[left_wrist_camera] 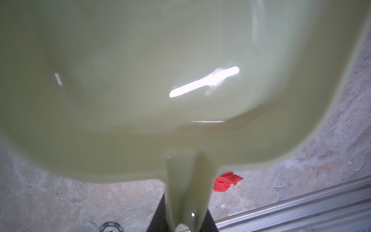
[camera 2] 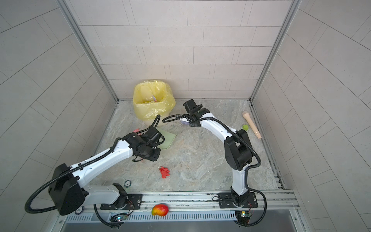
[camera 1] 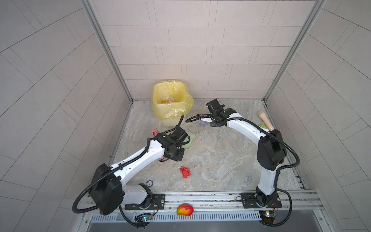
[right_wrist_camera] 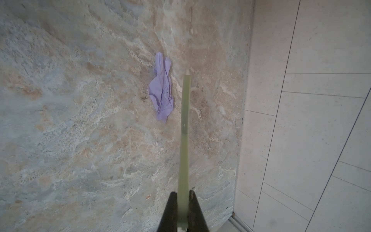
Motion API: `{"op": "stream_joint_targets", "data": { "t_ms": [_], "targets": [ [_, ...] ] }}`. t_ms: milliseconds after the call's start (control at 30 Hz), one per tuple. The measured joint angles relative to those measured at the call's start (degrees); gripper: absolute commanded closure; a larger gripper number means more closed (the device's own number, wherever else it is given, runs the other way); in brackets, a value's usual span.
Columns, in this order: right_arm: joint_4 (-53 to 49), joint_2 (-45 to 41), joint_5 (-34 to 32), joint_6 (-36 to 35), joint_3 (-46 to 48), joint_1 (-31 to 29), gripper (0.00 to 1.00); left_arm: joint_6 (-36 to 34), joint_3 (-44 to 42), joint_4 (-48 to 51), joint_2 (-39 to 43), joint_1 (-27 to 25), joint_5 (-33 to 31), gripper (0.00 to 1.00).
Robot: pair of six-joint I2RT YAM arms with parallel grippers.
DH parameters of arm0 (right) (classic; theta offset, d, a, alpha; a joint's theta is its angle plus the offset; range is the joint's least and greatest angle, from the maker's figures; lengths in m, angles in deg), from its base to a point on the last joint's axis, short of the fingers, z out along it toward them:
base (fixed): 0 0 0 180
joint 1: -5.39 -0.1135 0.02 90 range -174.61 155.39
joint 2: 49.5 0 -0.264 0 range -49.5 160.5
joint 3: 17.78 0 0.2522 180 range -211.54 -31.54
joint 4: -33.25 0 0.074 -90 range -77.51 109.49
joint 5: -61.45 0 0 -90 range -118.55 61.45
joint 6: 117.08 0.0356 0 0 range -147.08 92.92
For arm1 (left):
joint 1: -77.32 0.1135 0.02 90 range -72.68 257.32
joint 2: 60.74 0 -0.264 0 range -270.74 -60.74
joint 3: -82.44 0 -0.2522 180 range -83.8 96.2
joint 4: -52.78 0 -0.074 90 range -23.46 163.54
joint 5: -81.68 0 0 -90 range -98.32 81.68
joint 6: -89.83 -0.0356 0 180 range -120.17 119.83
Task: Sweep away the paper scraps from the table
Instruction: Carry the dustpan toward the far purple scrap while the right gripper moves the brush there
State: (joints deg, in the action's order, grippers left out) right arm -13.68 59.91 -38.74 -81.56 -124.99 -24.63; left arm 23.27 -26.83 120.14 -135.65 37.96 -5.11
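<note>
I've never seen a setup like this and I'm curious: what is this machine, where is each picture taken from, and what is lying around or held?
It is two white robot arms mounted at the front of a marble-patterned table, each ending in a two-fingered pincer. Both top views look down on the whole scene; the other two come from cameras on the arms' wrists. The left pincer is shut on the handle of a pale green dustpan. The right pincer is shut on a thin green strip, seen edge-on, beside a lavender scrap. A red scrap and a pink scrap also lie on the table. At the back stands a bin with a yellow bag; a mango sits on the front rail.
</note>
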Motion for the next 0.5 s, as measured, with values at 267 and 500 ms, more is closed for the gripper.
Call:
{"op": "stream_joint_targets", "data": {
  "t_ms": [267, 500],
  "targets": [
    [-0.61, 5.88, -0.15, -6.64, -4.74, -2.8, 1.0, 1.57, -3.69, -0.79, 1.79, 0.0, 1.55, 1.0],
    [-5.38, 5.97, 0.48, -9.25, -5.57, -4.13, 1.0, 2.34, -4.72, -1.18, 2.62, 0.0, 2.01, 1.0]
  ]
}}
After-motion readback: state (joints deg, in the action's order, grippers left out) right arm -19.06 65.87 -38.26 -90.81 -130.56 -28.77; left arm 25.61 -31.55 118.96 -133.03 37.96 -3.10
